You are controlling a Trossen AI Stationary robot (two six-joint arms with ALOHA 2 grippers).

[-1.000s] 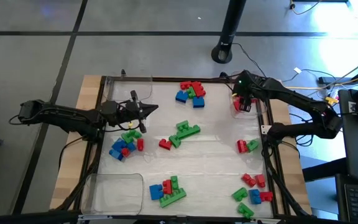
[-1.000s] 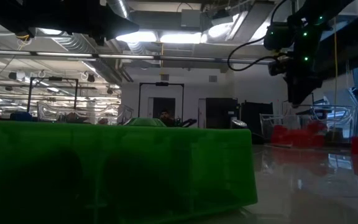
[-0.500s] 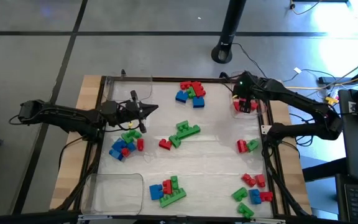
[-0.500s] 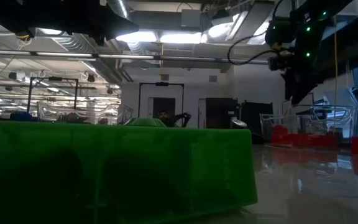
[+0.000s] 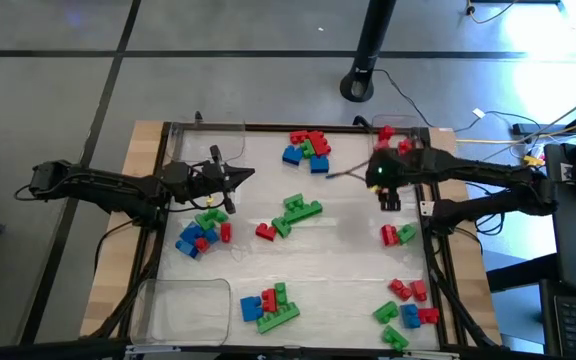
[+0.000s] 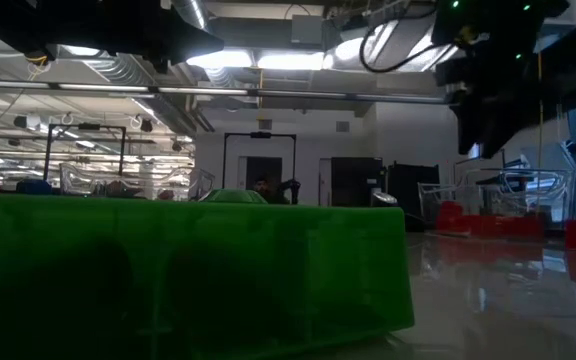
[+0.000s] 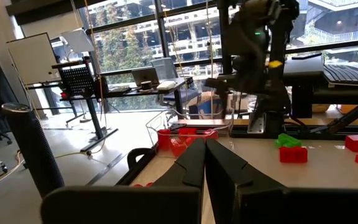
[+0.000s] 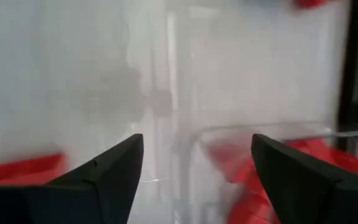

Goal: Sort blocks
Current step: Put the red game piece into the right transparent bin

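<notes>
Now right gripper empty, fingers apart, beside clear tray of red blocks. Steer toward red-green pair nearby. Left gripper closed, waiting above mixed pile.

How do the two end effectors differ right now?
The left end effector is shut and empty; the right end effector stands open, also empty. The left one sits at the table's left side above the mixed brick pile; the right one hovers near the clear tray holding red bricks.

Blocks mid-table, between both arms' fingers
</notes>
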